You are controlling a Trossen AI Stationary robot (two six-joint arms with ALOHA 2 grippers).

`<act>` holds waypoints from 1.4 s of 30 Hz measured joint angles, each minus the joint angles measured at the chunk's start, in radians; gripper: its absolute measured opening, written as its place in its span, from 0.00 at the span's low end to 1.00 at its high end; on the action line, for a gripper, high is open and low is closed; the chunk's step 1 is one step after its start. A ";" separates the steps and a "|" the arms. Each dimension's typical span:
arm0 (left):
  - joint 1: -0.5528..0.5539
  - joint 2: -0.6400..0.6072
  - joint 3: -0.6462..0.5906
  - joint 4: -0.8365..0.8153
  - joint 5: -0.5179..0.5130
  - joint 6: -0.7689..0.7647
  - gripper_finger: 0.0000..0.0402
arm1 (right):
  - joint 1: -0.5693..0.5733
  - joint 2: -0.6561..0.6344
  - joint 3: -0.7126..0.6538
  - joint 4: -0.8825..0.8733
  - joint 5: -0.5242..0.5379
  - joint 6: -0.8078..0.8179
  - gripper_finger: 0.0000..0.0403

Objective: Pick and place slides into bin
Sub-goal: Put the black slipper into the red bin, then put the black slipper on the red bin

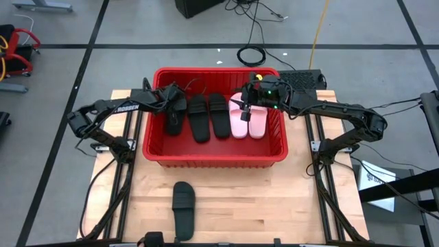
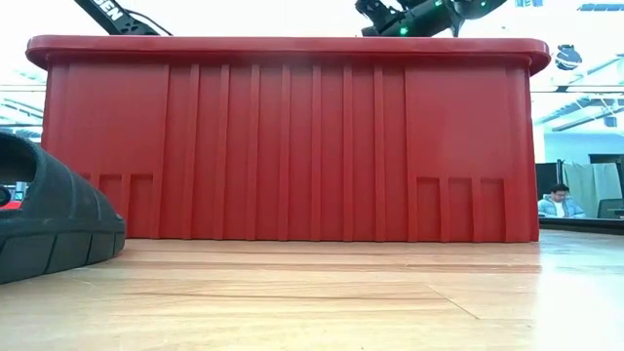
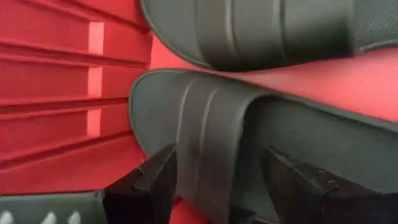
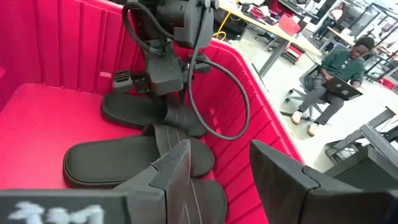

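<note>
My left hand [image 3: 217, 180] spreads wide astride a black slide [image 3: 236, 143] at the far left of the bin [image 1: 212, 159], while my right hand [image 4: 217, 180] hangs open over the pink pair [image 1: 247, 118].

Five slides [image 1: 214, 115] lay side by side inside the bin [image 1: 214, 159]; a sixth slide [image 1: 183, 209] lay on the table [image 1: 274, 206] before it.

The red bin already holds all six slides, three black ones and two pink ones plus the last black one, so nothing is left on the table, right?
Not quite. The bin holds five slides: three black and the pink pair. The high view shows one black slide on the wooden table in front of the bin.
</note>
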 joint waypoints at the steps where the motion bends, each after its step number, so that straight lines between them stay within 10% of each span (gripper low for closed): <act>1: -0.005 0.000 0.000 -0.002 0.005 -0.002 0.54 | 0.000 0.000 0.000 -0.001 0.000 0.000 0.38; 22: -0.107 -0.017 0.000 -0.018 -0.102 -0.048 0.54 | 0.000 0.000 0.000 0.000 0.001 0.021 0.38; 42: -0.302 -0.302 0.002 -0.047 -0.162 -0.092 0.54 | 0.018 0.000 0.000 0.019 0.001 0.027 0.38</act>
